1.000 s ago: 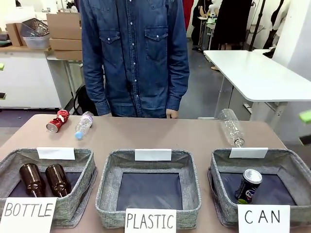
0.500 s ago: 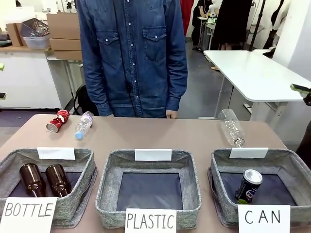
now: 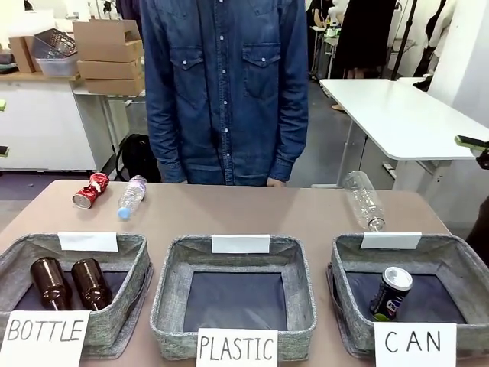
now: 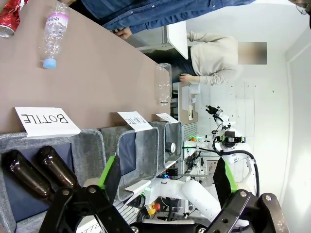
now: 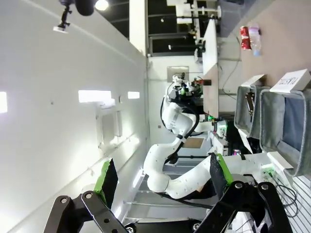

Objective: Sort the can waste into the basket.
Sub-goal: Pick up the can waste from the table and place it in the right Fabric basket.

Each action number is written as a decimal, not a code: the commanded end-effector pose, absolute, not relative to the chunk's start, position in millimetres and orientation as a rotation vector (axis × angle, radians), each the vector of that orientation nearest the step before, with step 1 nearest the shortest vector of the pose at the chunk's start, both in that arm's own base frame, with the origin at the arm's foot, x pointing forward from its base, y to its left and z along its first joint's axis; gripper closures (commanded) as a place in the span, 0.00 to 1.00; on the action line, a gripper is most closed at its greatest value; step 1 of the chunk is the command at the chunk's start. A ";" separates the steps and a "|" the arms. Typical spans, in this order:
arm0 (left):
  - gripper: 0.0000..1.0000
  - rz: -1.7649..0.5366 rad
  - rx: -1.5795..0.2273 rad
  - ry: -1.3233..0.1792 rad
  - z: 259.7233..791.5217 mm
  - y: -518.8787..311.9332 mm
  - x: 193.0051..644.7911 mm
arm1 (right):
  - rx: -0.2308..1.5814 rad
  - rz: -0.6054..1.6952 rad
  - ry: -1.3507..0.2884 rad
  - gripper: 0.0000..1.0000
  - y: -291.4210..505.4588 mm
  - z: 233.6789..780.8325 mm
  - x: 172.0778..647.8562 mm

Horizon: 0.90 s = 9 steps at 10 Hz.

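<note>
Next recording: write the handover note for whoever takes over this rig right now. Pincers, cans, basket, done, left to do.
The left pincer is open and empty; so is the right pincer.
The dark can sits inside the CAN basket.
The crushed red can lies at the far left of the table, beside a small plastic bottle.
Done: dark can sorted.
Left: red can into the basket.

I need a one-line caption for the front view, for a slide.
Dark can sits in the CAN basket; the crushed red can lies on the table at far left.
</note>
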<state>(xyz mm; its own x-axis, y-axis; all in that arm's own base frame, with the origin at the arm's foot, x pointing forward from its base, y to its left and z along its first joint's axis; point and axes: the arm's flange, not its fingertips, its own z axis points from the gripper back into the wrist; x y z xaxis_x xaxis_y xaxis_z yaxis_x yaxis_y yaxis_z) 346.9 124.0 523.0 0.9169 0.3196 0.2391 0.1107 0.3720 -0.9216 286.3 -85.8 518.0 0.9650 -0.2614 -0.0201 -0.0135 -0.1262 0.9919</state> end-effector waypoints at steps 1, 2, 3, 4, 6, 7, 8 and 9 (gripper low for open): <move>0.00 0.120 -1.214 -0.434 524.5 123.5 347.4 | 1.683 -0.207 -0.214 0.00 -86.1 518.0 284.0; 0.00 0.120 -1.214 -0.434 524.5 123.5 347.4 | 1.683 -0.207 -0.214 0.00 -86.1 518.0 284.0; 0.00 0.120 -1.214 -0.434 524.5 123.5 347.4 | 1.683 -0.207 -0.214 0.00 -86.1 518.0 284.0; 0.00 0.120 -1.214 -0.434 524.5 123.5 347.4 | 1.683 -0.207 -0.214 0.00 -86.1 518.0 284.0; 0.00 0.120 -1.214 -0.434 524.5 123.5 347.4 | 1.683 -0.207 -0.214 0.00 -86.1 518.0 284.0; 0.00 0.120 -1.214 -0.434 524.5 123.5 347.4 | 1.683 -0.207 -0.214 0.00 -86.1 518.0 284.0; 0.00 0.120 -1.214 -0.434 524.5 123.5 347.4 | 1.683 -0.207 -0.214 0.00 -86.1 518.0 284.0; 0.00 0.120 -1.214 -0.434 524.5 123.5 347.4 | 1.683 -0.207 -0.214 0.00 -86.1 518.0 284.0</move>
<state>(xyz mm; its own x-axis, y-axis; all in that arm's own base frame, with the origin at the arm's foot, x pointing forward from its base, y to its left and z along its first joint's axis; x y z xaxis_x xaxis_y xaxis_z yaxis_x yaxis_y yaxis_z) 346.9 124.0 523.0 0.9169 0.3196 0.2391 0.1107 0.3720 -0.9216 285.9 -85.9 518.3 0.9651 -0.2612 -0.0190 -0.0142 -0.1247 0.9921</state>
